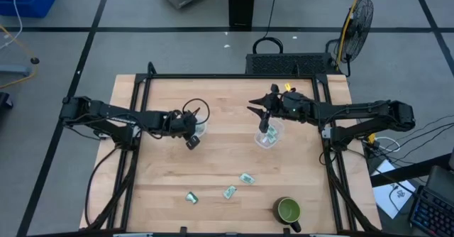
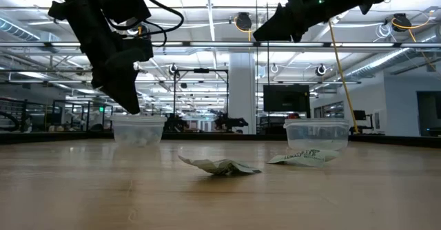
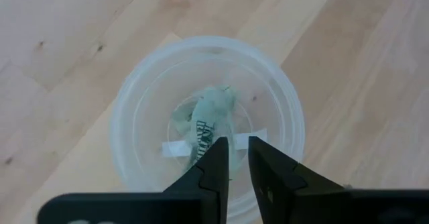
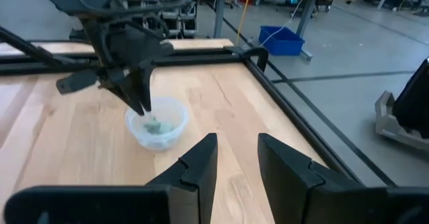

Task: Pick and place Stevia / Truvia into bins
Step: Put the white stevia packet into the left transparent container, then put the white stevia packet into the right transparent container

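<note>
The left clear cup (image 1: 201, 128) (image 3: 134, 117) stands on its base and holds green and white packets (image 3: 208, 120). My left gripper (image 3: 238, 158) (image 1: 191, 138) hangs just above it, pointing down, fingers a little apart and empty. The right clear cup (image 1: 269, 138) (image 2: 315, 133) also holds packets. My right gripper (image 1: 264, 120) (image 4: 238, 150) is raised above that cup, open and empty. Three packets lie flat on the table nearer the near edge (image 1: 246, 179) (image 1: 229, 191) (image 1: 191, 197); the low view shows two of them (image 2: 220, 166) (image 2: 303, 158).
A green mug (image 1: 289, 210) stands near the table's near right corner. A black frame (image 1: 227, 76) runs along the table's far and side edges. Bare wood lies between the two cups and around the loose packets.
</note>
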